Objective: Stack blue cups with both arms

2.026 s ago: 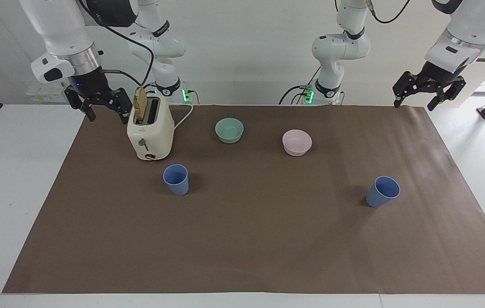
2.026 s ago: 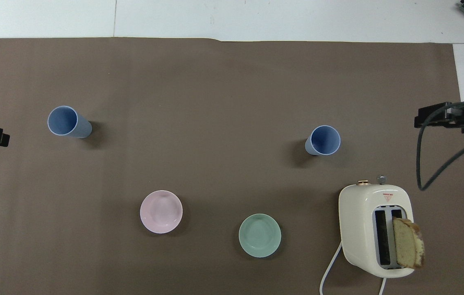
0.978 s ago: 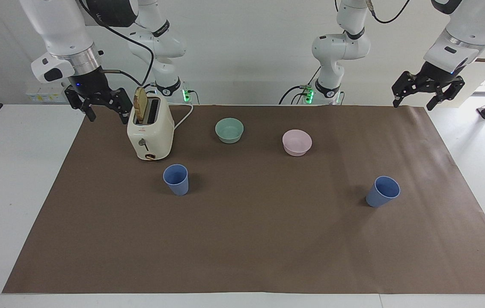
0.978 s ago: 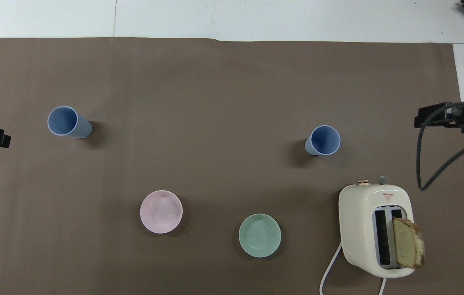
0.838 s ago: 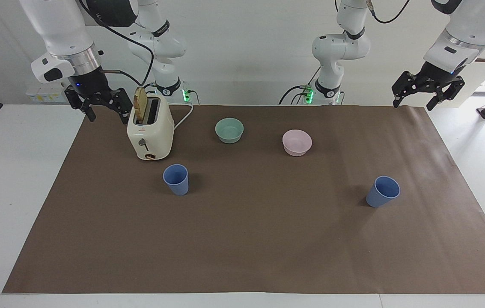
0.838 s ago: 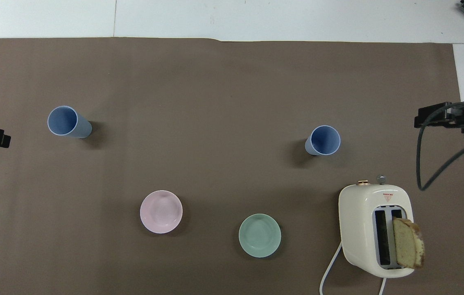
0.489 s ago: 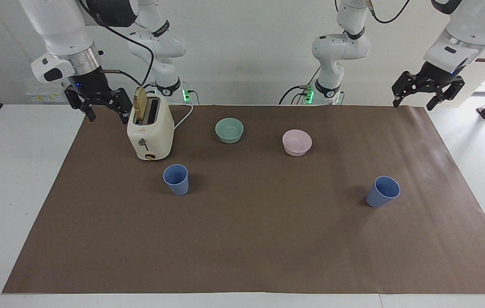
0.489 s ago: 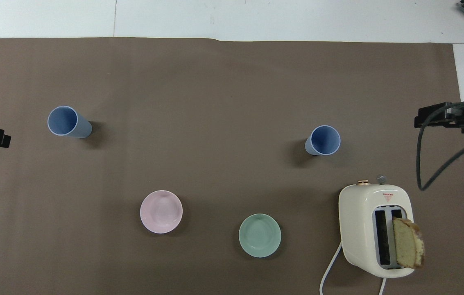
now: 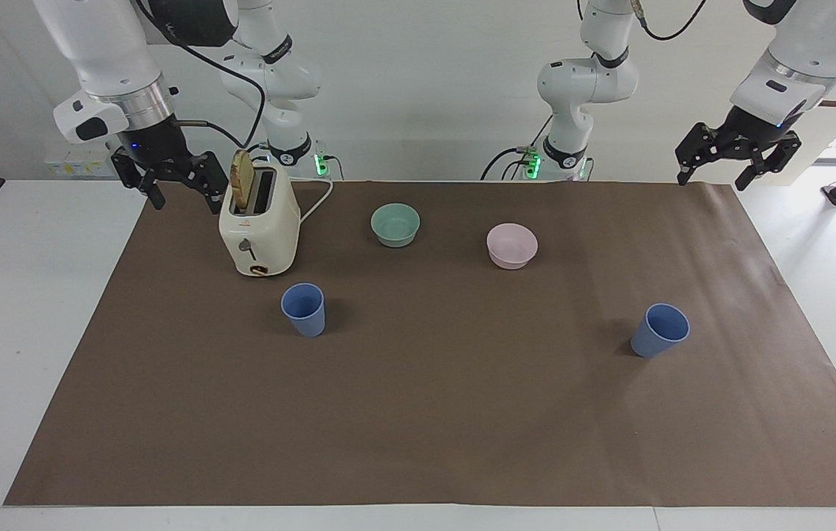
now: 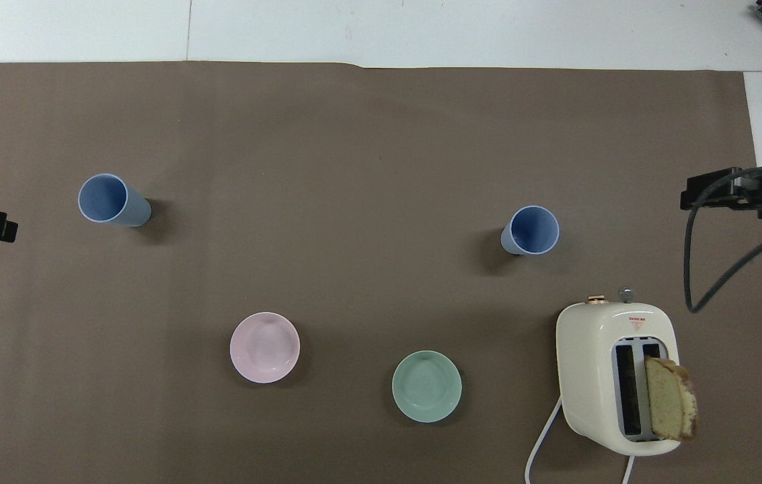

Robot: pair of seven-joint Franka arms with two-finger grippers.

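Two glossy white jointed arms, the left arm (image 9: pixel 794 51) and the right arm (image 9: pixel 111 66), each with rounded segments, black joint bands and a silver ring at the wrist. Black cables loop along the links. Each ends in a black claw-like gripper, left gripper (image 9: pixel 738 158) and right gripper (image 9: pixel 170 184).

facing view high, overhead steep, sharing table (image 9: pixel 34 295)

Matt brown paper sheet (image 9: pixel 418 413) covers the smooth white surface (image 9: pixel 12 332). Both blue cups (image 9: pixel 303 310) (image 9: pixel 660 330) look matt plastic; the cream toaster (image 9: pixel 258 232) is glossy.
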